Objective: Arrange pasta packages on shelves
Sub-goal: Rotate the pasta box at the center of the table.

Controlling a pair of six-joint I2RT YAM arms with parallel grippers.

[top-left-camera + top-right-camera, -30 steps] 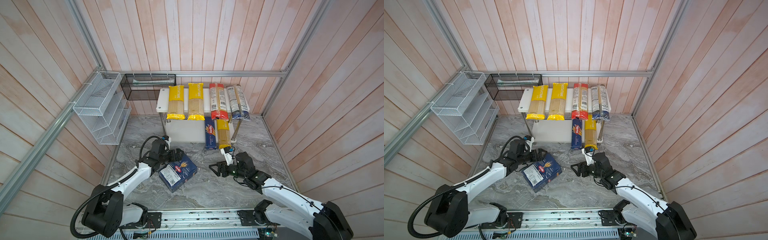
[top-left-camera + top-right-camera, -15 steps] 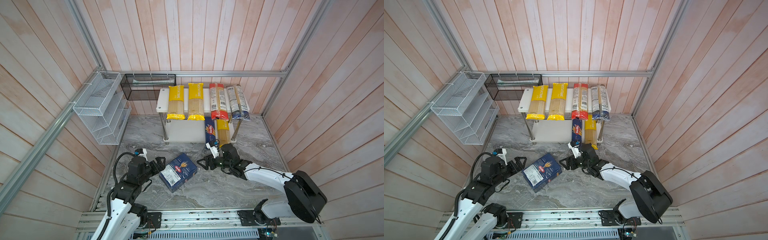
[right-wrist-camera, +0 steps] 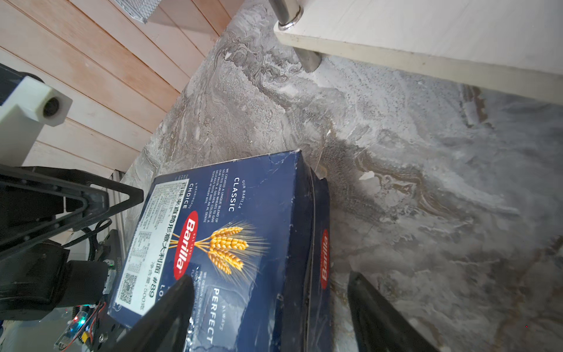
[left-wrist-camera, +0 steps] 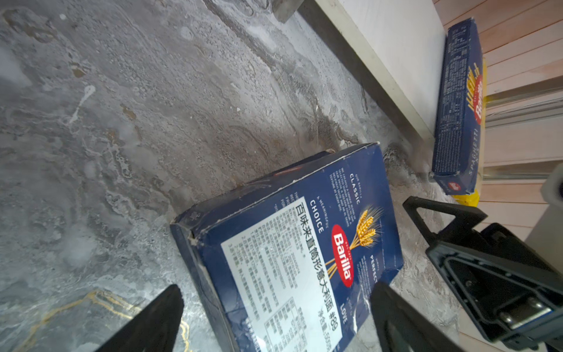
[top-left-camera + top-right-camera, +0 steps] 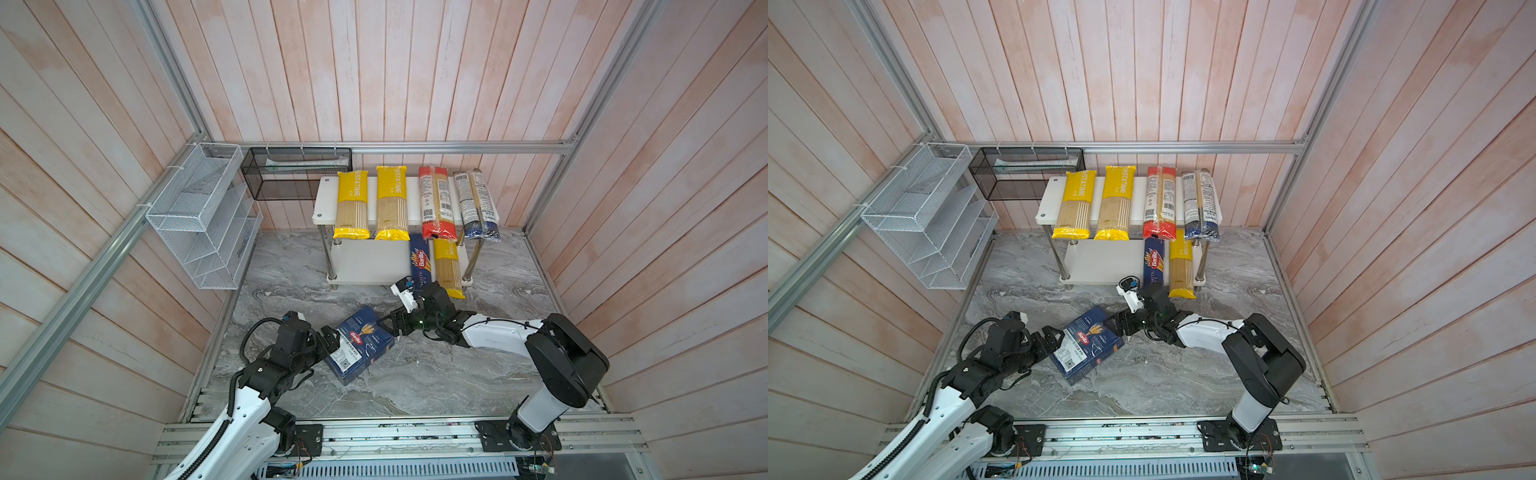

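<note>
floor box (image 5: 359, 345): Barilla CLASSIC #89 | shelf box (image 4: 457, 106): SPAGHETTI | yellow bag (image 5: 352, 203): PASTATIME

Both top views look steeply down from high above the aluminium front rail (image 5: 395, 432) toward the pink plank back wall (image 5: 374, 75), covering the whole grey marble-patterned floor (image 5: 415, 386). Each wrist camera sits low and close, facing the dark blue cardboard Barilla box (image 4: 292, 243) from opposite ends. Both wrist views share that box and the white lower shelf board (image 3: 426, 36).
</note>
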